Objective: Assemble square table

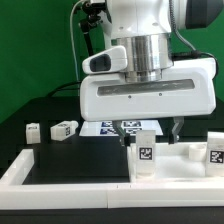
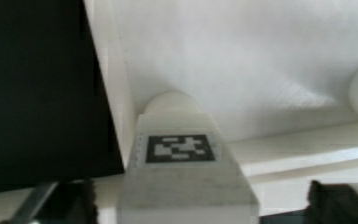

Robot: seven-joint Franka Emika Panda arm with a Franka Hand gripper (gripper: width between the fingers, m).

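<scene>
Gripper (image 1: 152,136): jaws apart, lower centre-right of the exterior view.
Leg (image 1: 146,156): upright between the fingers, gaps both sides.
Top (image 1: 192,168): lower right, leg at its edge.

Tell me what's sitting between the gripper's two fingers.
A white table leg, upright with its tag showing, stands between the spread fingers. The wrist view shows it most clearly; the exterior view shows the same leg under the gripper.

Smooth white plastic against a dull black worktop (image 1: 70,155)
The leg (image 2: 179,115) looks like smooth white plastic with a faint sheen; its tag (image 2: 183,148) is matt black-and-white print.
</scene>
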